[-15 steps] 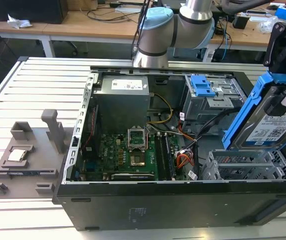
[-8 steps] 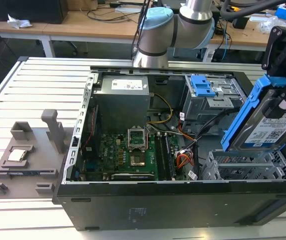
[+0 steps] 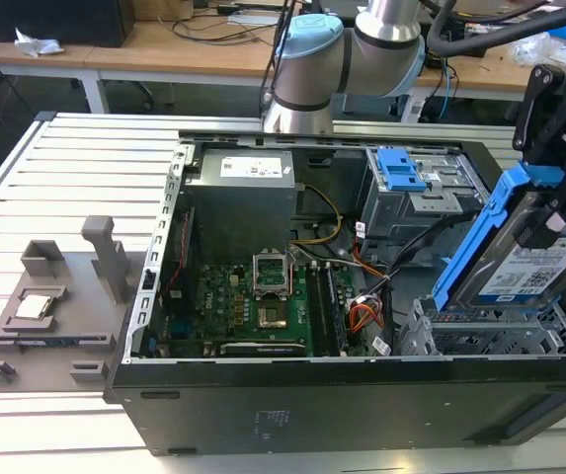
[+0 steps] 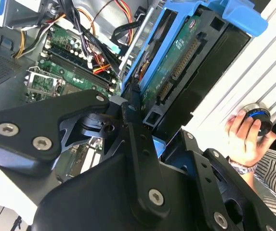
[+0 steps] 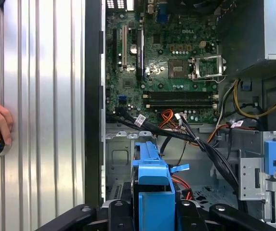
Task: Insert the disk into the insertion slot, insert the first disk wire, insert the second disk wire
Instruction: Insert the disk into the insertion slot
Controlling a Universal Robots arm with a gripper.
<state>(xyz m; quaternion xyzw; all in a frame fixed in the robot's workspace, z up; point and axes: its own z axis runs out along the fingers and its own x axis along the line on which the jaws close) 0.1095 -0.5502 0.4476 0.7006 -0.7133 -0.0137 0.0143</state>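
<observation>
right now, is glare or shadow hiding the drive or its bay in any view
Exterior view: even light, drive and bay both plain. First wrist view: glare streaks on the table, case inside evenly lit. Second wrist view: table washed white behind the drive.

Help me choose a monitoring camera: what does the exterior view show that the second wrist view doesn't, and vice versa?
The exterior view adds the grey fixture tray and the arm's blue-capped joint. The second wrist view adds a person's hand on a blue-ringed knob. Both share the tool gripping the tilted disk, and the green motherboard.
</observation>
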